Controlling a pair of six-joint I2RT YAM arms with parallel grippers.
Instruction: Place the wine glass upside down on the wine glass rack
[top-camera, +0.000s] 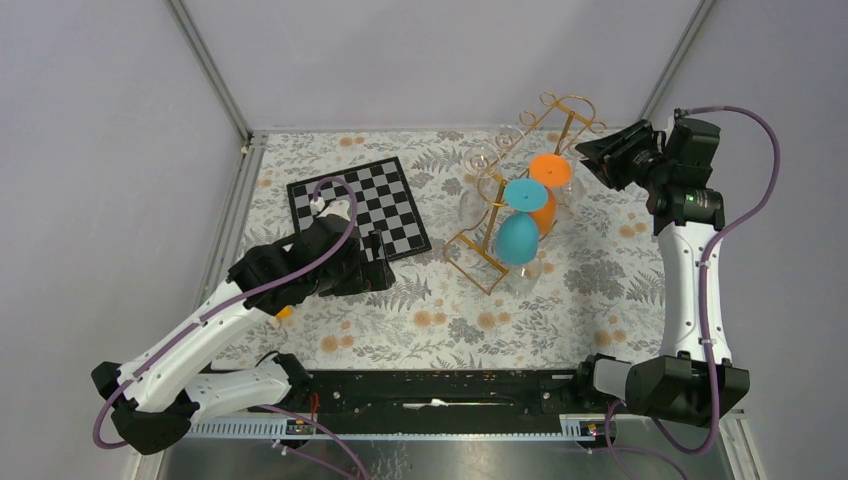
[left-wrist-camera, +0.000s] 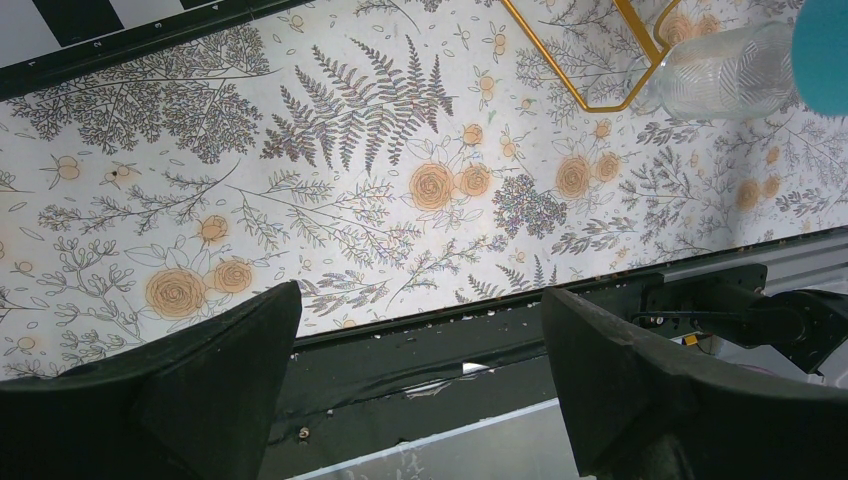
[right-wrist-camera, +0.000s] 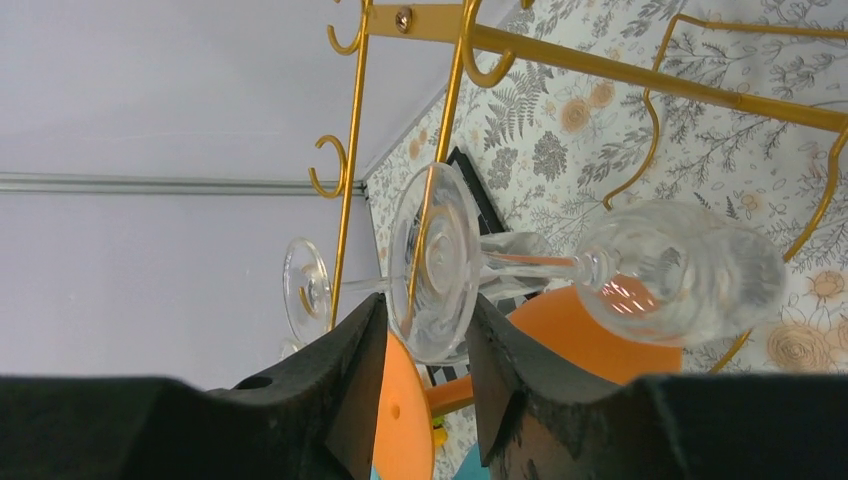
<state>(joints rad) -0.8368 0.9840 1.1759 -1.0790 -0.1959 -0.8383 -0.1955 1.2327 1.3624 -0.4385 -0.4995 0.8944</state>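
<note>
The gold wire wine glass rack stands right of centre; its rails fill the right wrist view. My right gripper is at the rack's far right end. In the right wrist view its fingers open around the round foot of a clear wine glass. The glass's stem and bowl point away from the foot, which sits level with a rail. My left gripper is open and empty, high over the cloth.
An orange glass and a teal glass hang upside down on the rack. A second clear glass foot sits on a farther rail. A chessboard lies left of the rack. Grey walls close the cell.
</note>
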